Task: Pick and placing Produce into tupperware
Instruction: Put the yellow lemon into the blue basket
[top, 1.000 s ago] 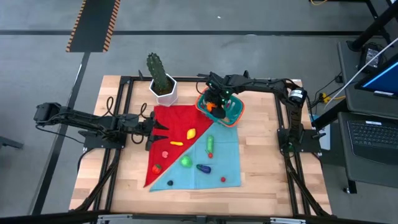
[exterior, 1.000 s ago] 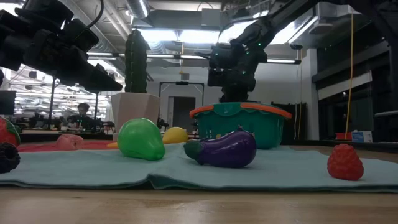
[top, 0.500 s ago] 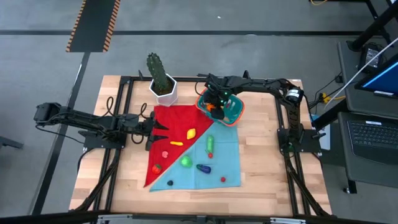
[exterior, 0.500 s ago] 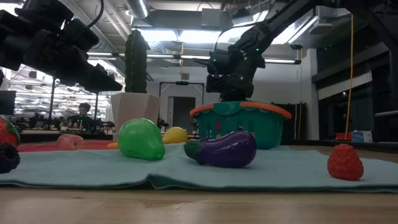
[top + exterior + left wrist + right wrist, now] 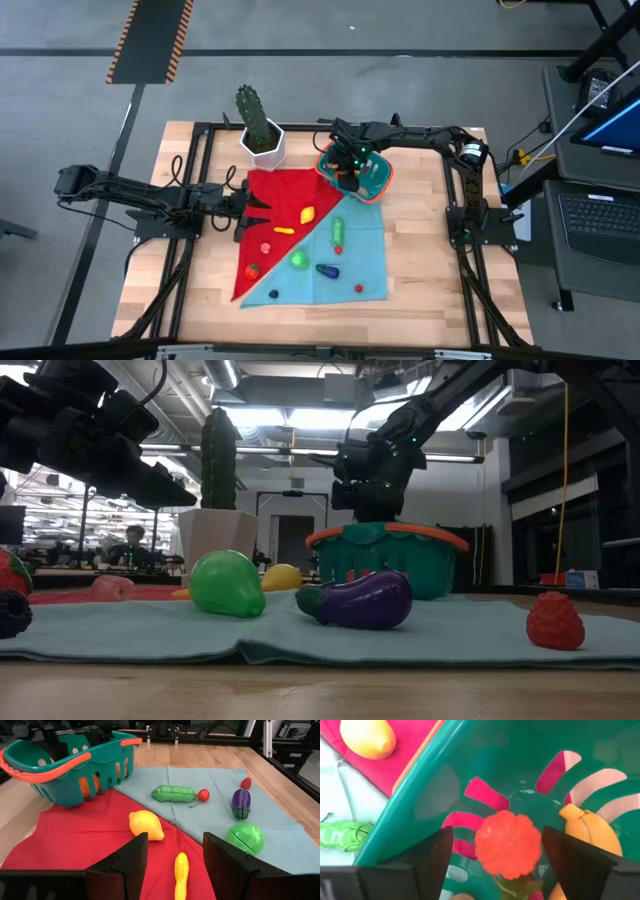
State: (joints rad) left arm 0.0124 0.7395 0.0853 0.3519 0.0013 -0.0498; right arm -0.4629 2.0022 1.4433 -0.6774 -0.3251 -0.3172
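My right hand (image 5: 507,865), fingers spread, hangs inside the tupperware (image 5: 375,183) over one orange pumpkin (image 5: 507,844), stem toward me.

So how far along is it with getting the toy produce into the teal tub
Early on. The tub already holds a yellow piece. In hand: the right gripper sits open inside the tub, with an orange piece between its fingers. Left: the lemon, pea pod, eggplant, green pear and others remain on the cloths. The left gripper waits open over the red cloth.
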